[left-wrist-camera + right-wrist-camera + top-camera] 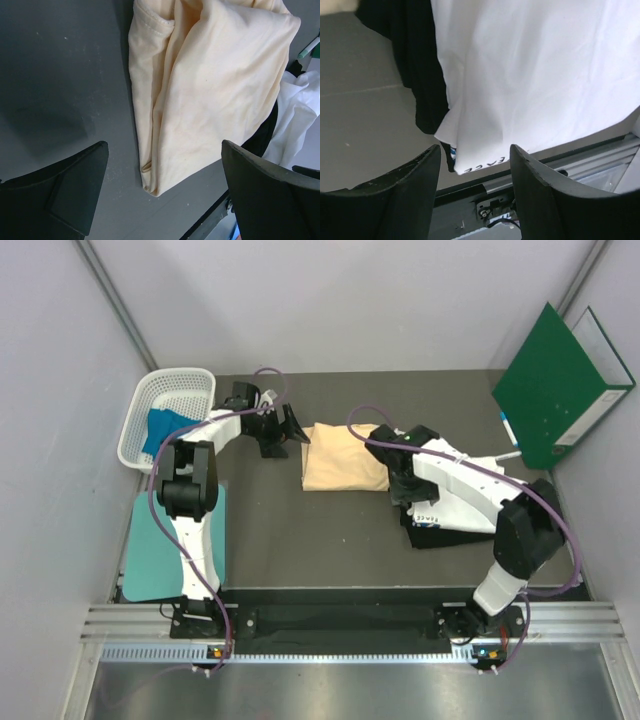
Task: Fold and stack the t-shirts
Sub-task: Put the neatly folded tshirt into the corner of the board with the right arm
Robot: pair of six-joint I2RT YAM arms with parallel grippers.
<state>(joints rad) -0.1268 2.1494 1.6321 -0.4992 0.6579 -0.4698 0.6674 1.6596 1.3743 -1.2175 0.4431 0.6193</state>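
Note:
The folded peach t-shirt [343,457] lies mid-table and fills the upper middle of the left wrist view [210,85]. My left gripper [293,430] is open and empty, hovering at the shirt's left edge; its midpoint [165,192] is just off the shirt's corner. The white t-shirt [462,502] lies on the dark t-shirt [428,536] at the right. My right gripper [405,485] is closing and empty above their left edge [475,175], with the white shirt [535,75] and the dark shirt [420,65] below it. The blue t-shirt [160,430] sits in the basket.
A white basket [185,390] stands at the back left. A teal sheet [165,545] lies at the near left under the left arm. A green folder [560,385] leans at the back right. A metal rail [350,625] runs along the near edge.

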